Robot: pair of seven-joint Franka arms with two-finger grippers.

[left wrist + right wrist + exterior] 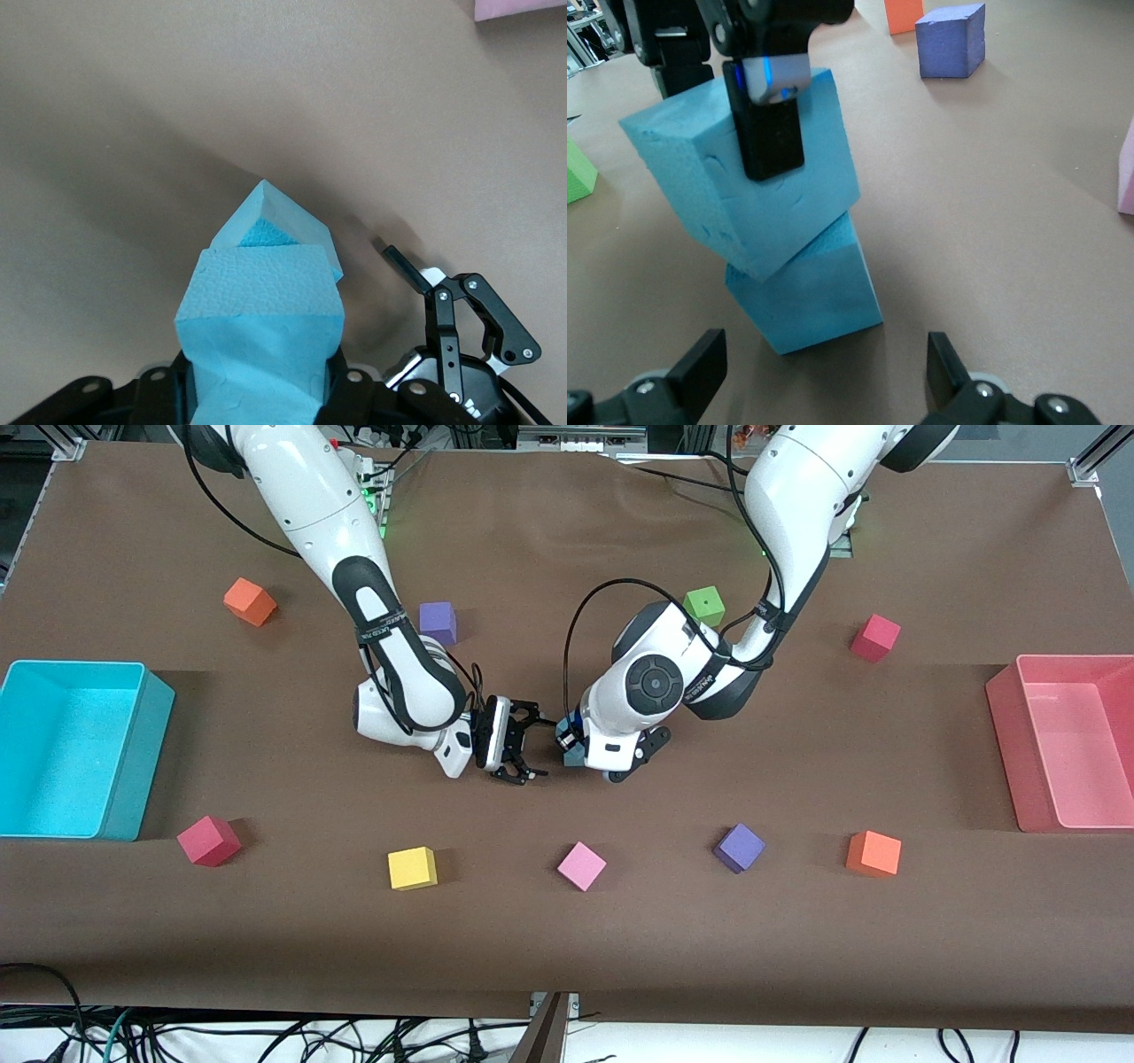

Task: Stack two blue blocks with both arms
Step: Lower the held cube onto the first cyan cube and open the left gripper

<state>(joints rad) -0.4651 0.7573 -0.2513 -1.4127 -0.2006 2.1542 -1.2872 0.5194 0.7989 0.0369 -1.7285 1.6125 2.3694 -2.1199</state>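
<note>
Nearest the front camera, a row of loose cubes lies on the table (567,957): yellow cube (413,868), pink cube (581,865), purple cube (739,847). At mid-table the left gripper (769,133) is clamped on the upper blue block (740,173), which rests tilted on the lower blue block (806,288), its corners turned out of line with the one beneath. The right gripper (824,376), just beside the pair, stands spread wide and empty. Being cubes, the blocks have no long axis. Their pitted foam suggests light, soft, grippy bodies, best pinched on two parallel side faces; the dented upper block hints that a firm squeeze deforms it.
</note>
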